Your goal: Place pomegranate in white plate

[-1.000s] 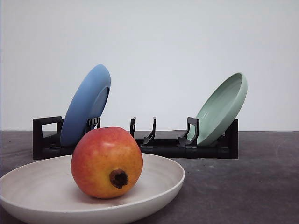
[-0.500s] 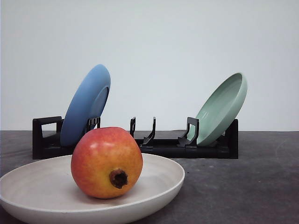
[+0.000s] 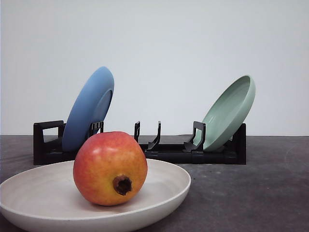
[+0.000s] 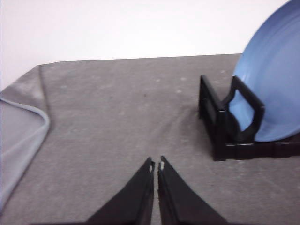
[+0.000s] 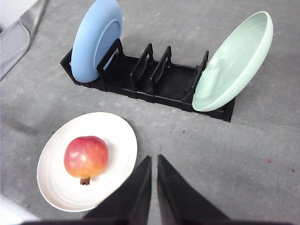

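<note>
The pomegranate [image 3: 110, 168], red shading to orange with a dark calyx nub, rests inside the white plate [image 3: 164, 181] at the front left of the table. From above, the pomegranate [image 5: 86, 156] lies about at the centre of the white plate [image 5: 117, 133]. My right gripper [image 5: 153, 159] hangs above the table just right of the plate, fingers shut with nothing between them. My left gripper [image 4: 156, 162] is shut and empty over bare grey cloth, left of the black rack's end.
A black dish rack [image 3: 166, 150] stands behind the plate, holding a tilted blue plate [image 3: 89, 108] at its left and a pale green plate [image 3: 231, 111] at its right. The rack [image 5: 150, 77] has free slots in the middle. The cloth's folded edge [image 4: 28, 136] lies far left.
</note>
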